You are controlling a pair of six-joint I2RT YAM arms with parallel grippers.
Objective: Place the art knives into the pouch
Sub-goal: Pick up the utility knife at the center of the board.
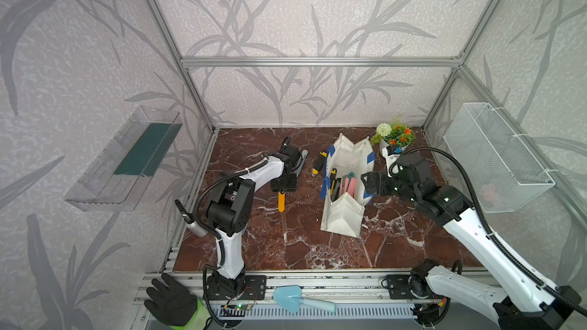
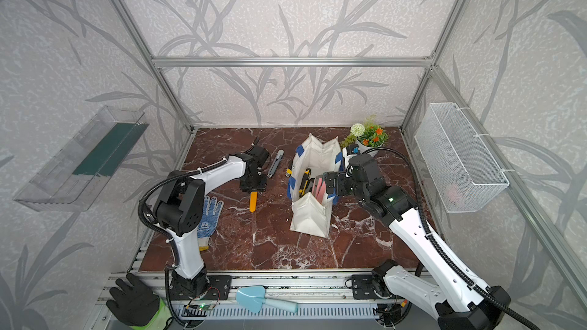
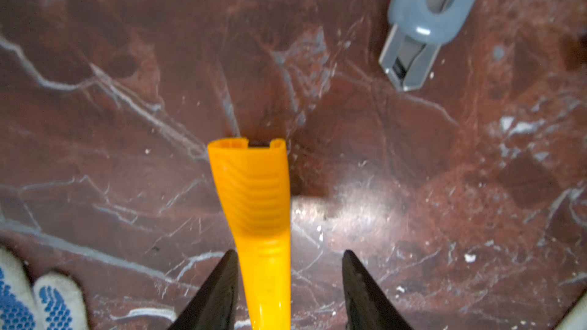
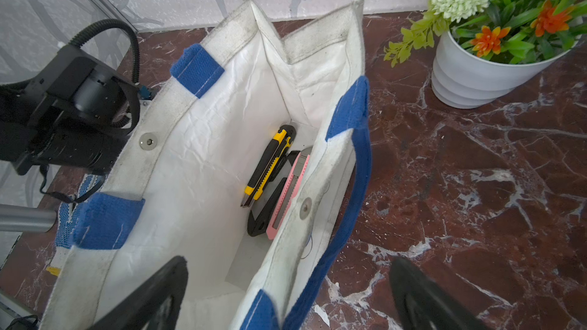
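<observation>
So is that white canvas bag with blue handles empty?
No, not empty: the white canvas bag stands open, and a yellow-black cutter and a pink cutter lie inside it.

Both arms reach in, and both sets of jaws stand apart.

The left arm (image 1: 266, 169) climbs from its base, folds at the elbow and runs forward. Behind the jaws its wrist bends over, so the left gripper (image 3: 290, 252) points down, black fingers (image 3: 219, 287) parted about halfway, tips level with each other. Over on the other side, the right arm (image 1: 482, 242) stretches long and low, forearm angled inward. Its wrist sits just behind the jaws, and the right gripper (image 4: 289, 261) tilts downward, aimed toward the left arm's side, fingers (image 4: 152, 293) spread as wide as they go. The two grippers are well apart.
</observation>
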